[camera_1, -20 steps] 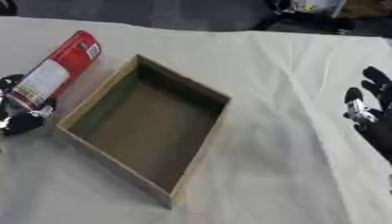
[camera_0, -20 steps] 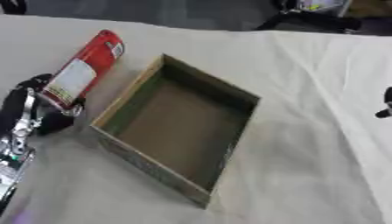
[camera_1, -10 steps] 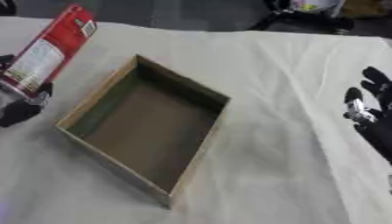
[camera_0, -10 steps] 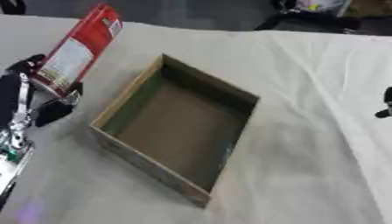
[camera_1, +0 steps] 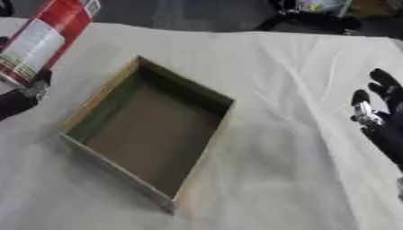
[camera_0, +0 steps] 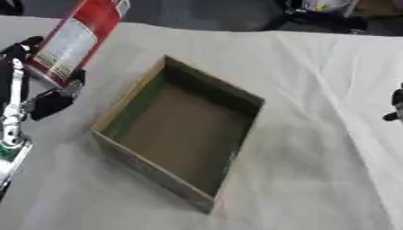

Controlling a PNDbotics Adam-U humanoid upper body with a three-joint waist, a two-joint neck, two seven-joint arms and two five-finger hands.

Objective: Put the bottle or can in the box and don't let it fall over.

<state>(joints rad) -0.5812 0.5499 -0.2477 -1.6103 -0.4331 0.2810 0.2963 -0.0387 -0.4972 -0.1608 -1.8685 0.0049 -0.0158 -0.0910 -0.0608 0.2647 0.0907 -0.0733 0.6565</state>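
Observation:
A tall red can (camera_0: 78, 38) with a white label is lifted at the far left, its top tilted to the right. My left hand (camera_0: 35, 90) is shut on its lower end, fingers curled round it. The open cardboard box (camera_0: 182, 130) lies on the white cloth to the right of the can, with nothing inside. My right hand (camera_1: 379, 119) rests open at the right edge, fingers up, well away from the box.
A white cloth (camera_0: 315, 170) covers the table. Dark objects (camera_1: 315, 13) stand beyond the far edge at the upper right.
The left hand has raised the can from lying on the cloth to a steep tilt, higher but no nearer the box's left wall. The right hand has stayed put.

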